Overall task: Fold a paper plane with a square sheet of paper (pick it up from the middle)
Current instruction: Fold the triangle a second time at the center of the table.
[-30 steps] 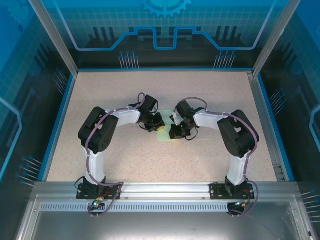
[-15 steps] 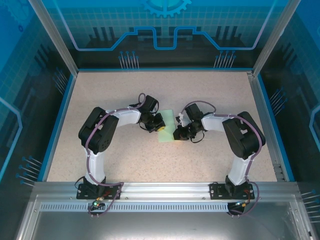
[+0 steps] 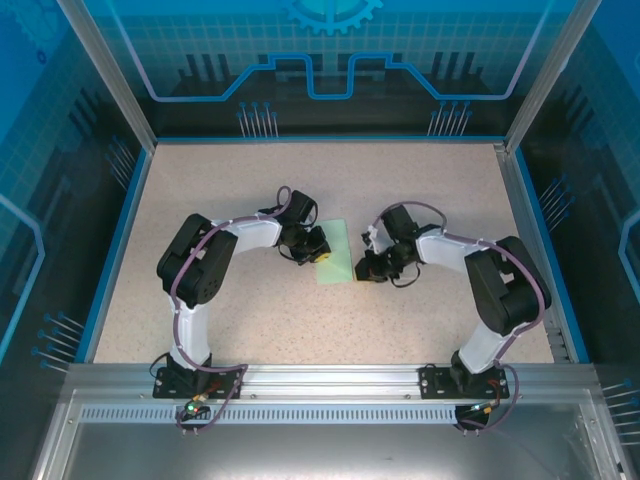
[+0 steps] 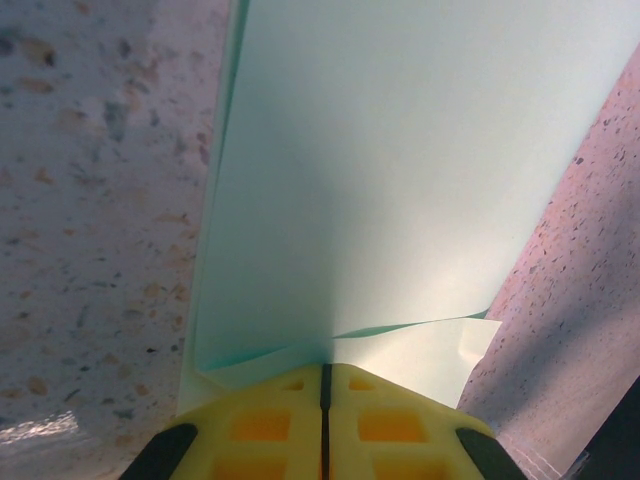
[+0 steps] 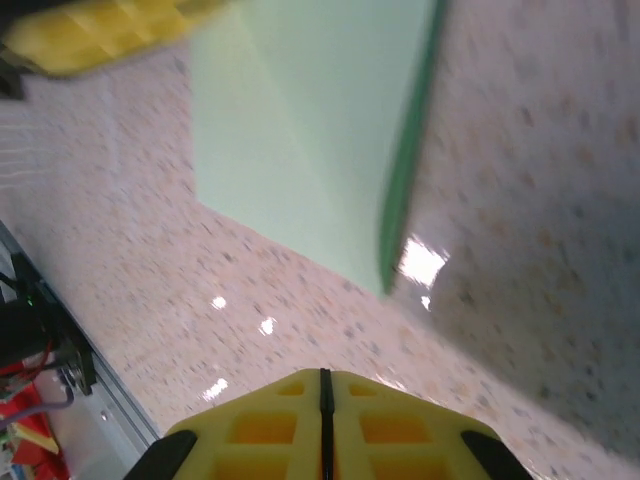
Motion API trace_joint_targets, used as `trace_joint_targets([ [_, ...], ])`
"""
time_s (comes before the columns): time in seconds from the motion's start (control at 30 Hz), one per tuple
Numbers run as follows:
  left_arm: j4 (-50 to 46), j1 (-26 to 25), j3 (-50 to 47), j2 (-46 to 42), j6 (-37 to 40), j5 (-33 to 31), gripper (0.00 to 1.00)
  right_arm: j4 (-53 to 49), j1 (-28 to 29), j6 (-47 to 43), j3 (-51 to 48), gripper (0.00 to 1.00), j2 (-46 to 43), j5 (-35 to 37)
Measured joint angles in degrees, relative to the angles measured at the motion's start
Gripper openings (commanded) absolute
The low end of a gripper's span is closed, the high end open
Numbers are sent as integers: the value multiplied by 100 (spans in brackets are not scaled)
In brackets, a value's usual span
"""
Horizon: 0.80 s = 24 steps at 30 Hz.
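The square sheet of paper [image 3: 338, 252] is pale mint green and lies folded on the speckled table between the two arms. In the left wrist view the sheet [image 4: 400, 150] runs away from my fingertips in two layers, with a lower flap showing at the right. My left gripper [image 3: 322, 257] [image 4: 325, 368] is shut on the sheet's left edge. My right gripper [image 3: 361, 269] [image 5: 322, 375] is shut with nothing in it, over bare table just right of the sheet [image 5: 300, 130]. The left gripper's yellow fingers [image 5: 100, 35] sit at the sheet's left edge. A paper plane is out of view.
The table [image 3: 250, 320] has a blue rim and a metal rail [image 3: 330, 385] along the near edge where both arm bases are bolted. Clear panels with metal posts [image 3: 110, 70] wall in the sides and back.
My right arm has drawn back to the right, off the sheet, so more of the green paper shows. The left arm has stayed put.
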Motion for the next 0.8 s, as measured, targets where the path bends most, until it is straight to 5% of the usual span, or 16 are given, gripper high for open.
trace_joint_targets([
  [0.3, -2, 0, 2, 0, 4, 2, 8, 48, 492, 175, 1309, 8, 957, 509],
  [0.8, -44, 0, 37, 17, 2, 0, 7, -87, 529, 153, 1390, 7, 1357, 802],
])
